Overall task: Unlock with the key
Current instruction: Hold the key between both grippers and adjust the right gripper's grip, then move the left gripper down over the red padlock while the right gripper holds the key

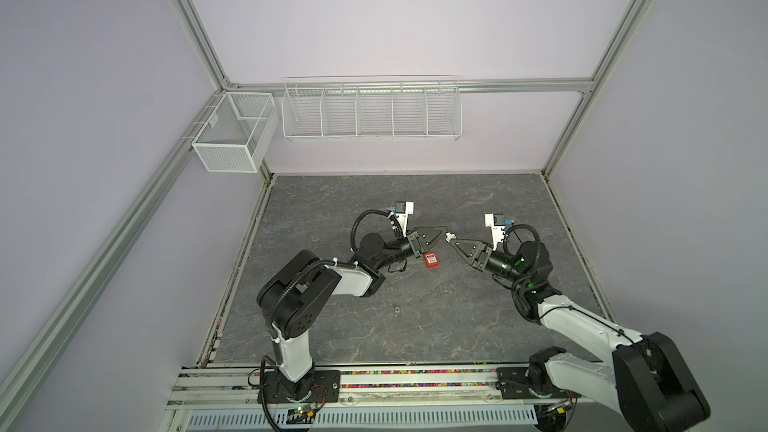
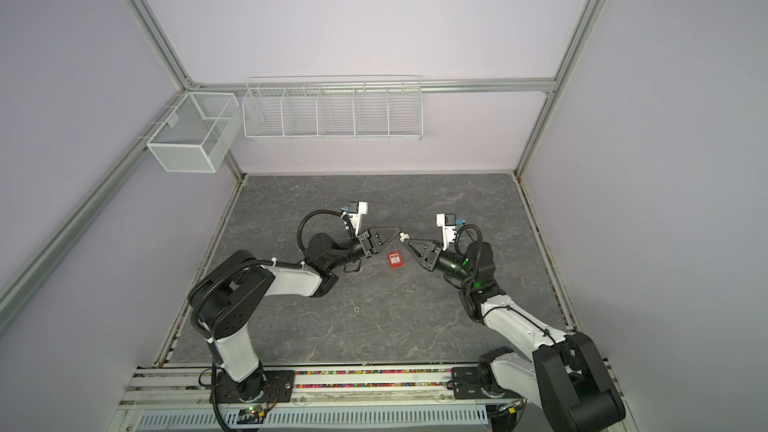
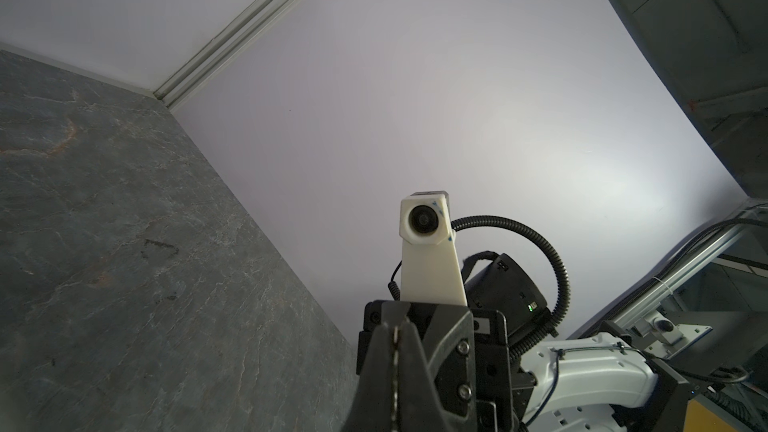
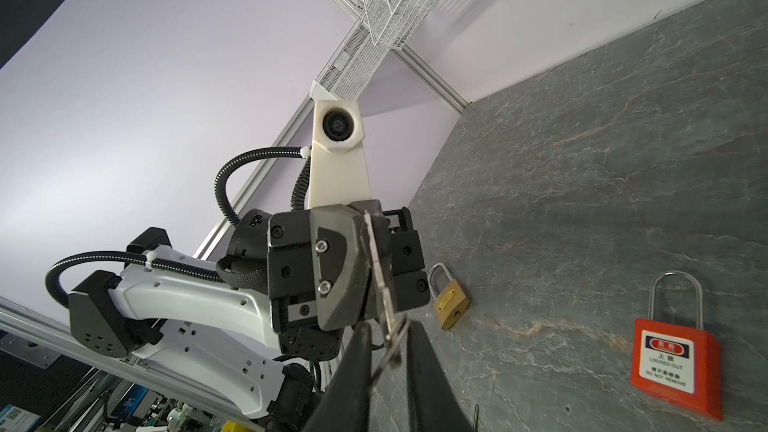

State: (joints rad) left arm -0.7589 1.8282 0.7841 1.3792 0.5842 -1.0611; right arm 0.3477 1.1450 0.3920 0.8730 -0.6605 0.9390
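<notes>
**Right wrist view:** the left tool (image 4: 370, 284) is clamping the key (image 4: 377, 261) by its blade. The head end is jutting toward the right tool (image 4: 388, 326), evidently so the key can be taken by the head and the blade freed for a lock. The right tool is standing narrowly parted, straddling the key ring (image 4: 395, 344). A gap is showing beside the ring, so it appears not to be pinching. Two locks are lying flat on the counter (image 4: 582, 160): a brass padlock (image 4: 451, 299) just behind the tools and a red padlock (image 4: 675, 353) further off (which one the key fits cannot be told).

**Left wrist view:** the left tool's fingers (image 3: 376, 371) are pressing together on a thin toothed edge, the key seen edge-on. Neither padlock is showing.

**Both top views:** the tools are meeting tip to tip above mid-counter, with the red padlock lying near them, untouched. The key is too small to resolve. The brass padlock is not showing and is presumably masked by the left arm (image 1: 353, 280). A speck (image 1: 397, 308) nearer the bases is defying identification.
</notes>
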